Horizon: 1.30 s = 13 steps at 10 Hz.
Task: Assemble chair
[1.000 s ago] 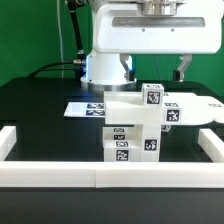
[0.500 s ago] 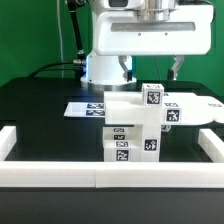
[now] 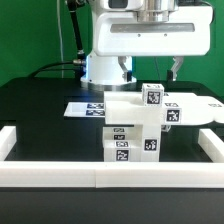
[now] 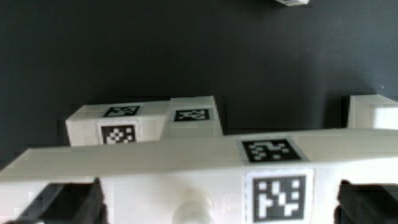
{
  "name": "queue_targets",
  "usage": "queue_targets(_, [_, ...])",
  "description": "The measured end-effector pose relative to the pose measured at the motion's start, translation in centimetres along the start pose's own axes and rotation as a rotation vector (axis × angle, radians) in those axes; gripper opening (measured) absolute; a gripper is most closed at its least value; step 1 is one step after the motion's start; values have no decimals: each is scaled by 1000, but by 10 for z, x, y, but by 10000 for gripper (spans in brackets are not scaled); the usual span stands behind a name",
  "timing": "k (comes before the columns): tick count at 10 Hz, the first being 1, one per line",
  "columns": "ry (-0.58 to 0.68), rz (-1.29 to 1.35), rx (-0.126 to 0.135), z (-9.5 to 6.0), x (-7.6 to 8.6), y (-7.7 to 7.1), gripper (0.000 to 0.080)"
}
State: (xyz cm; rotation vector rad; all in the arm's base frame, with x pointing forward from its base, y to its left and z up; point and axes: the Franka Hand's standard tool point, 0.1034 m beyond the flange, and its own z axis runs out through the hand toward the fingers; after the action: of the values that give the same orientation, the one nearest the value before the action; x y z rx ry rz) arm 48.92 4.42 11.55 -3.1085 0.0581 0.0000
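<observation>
Gripper (image 3: pixel 152 70) above chunky matte white block chair (image 3: pixel 135 125) w/ jaws wide apart, empty.
Chair on black table (image 3: pixel 40 112), under the fingers (image 4: pixel 64 203); thin white marker board (image 3: pixel 80 107) beside it at the exterior view's left; low white rail (image 3: pixel 60 176) in front.

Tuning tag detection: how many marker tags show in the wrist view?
5: far block has three, two on its upper face, one on its side; near slab has two. Others may be hidden.

I work on a robotics lab rig: a black table (image 3: pixel 40 115) fenced by a white border rail (image 3: pixel 100 178) along the frame's bottom, the marker board (image 3: pixel 82 107) at centre left, and a green backdrop (image 3: pixel 25 40) at upper left.
</observation>
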Motion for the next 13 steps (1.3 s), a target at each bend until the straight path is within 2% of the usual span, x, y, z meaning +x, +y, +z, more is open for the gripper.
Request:
queue_targets(2, [-4,9,-2,14,-25,-8,648])
queue_targets(4, [-31,22,5,24,-38,-14,648])
queue_targets(8, [-35,21,3,26,-39,-15,648])
queue_targets(11, [-26,65,-12,39,-45,-22,648])
queue_targets(13, [-37,94,-17,47,-47,-19,648])
